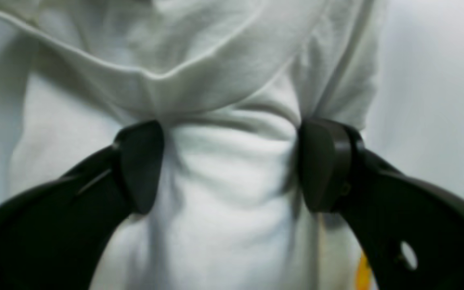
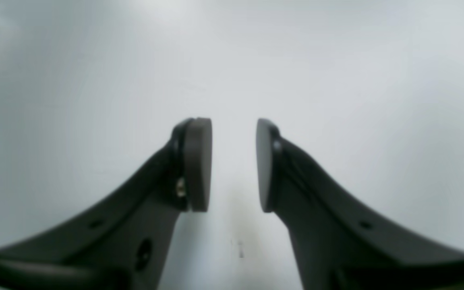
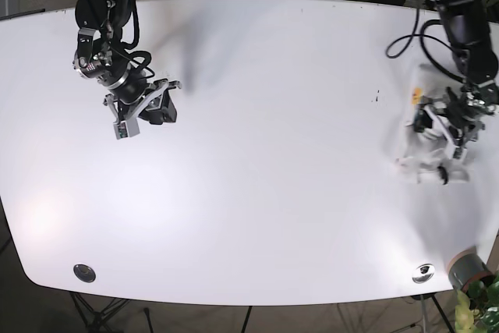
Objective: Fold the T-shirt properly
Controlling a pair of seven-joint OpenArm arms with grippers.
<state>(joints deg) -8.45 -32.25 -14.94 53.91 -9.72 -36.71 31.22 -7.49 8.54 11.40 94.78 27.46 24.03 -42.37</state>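
The white T-shirt point(image 3: 421, 146) lies crumpled in a small heap near the table's right edge. In the left wrist view its fabric point(image 1: 232, 169) is bunched between the two dark fingers, and a folded hem runs across above them. My left gripper point(image 1: 232, 165) point(image 3: 451, 132) sits down on the heap with its jaws wide apart, pads against the cloth on both sides. My right gripper point(image 2: 234, 165) point(image 3: 144, 108) hovers over bare white table at the far left, well away from the shirt. Its pads are a narrow gap apart with nothing between them.
The white table point(image 3: 257, 154) spreads between the two arms. A small black mark point(image 3: 377, 97) sits on it left of the shirt. Round metal fittings point(image 3: 84, 272) point(image 3: 423, 272) are near the front edge. A grey cylinder point(image 3: 470, 269) and cables point(image 3: 413, 40) are at the right.
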